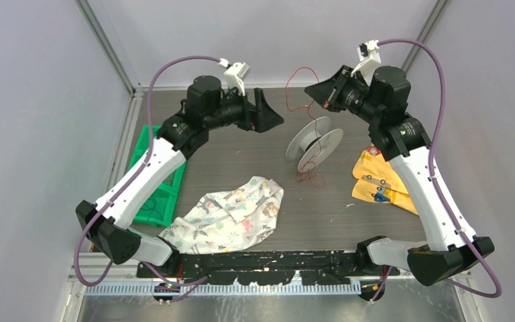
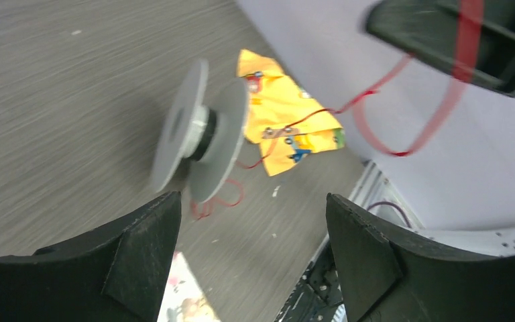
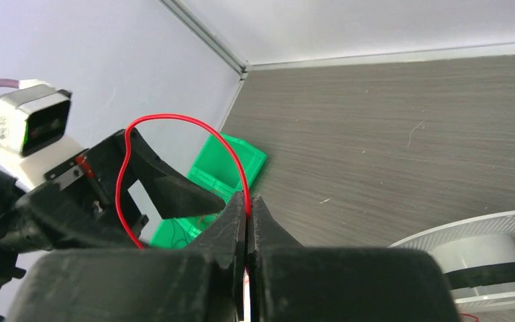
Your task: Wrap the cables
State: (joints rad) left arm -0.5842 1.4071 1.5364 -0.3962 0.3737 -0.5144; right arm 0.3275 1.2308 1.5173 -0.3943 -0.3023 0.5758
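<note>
The cable is a thin red wire point(image 1: 300, 75). It rises in a loop from my right gripper point(image 1: 310, 92), drops to a grey spool point(image 1: 314, 144) lying on its side mid-table, and ends in a loose curl in front of the spool. In the right wrist view the right gripper point(image 3: 248, 198) is shut on the red wire point(image 3: 174, 119), which arches leftwards from its tips. My left gripper point(image 1: 271, 111) hangs to the left of the spool, open and holding nothing. In the left wrist view its jaws point(image 2: 253, 198) stand wide apart, with the spool point(image 2: 201, 137) and the wire point(image 2: 375, 137) beyond them.
A green bin point(image 1: 157, 181) stands at the left edge beneath the left arm. A patterned cloth point(image 1: 231, 215) lies at the near middle. A yellow cloth point(image 1: 379, 181) lies at the right, under the right arm. Walls close off the back and both sides.
</note>
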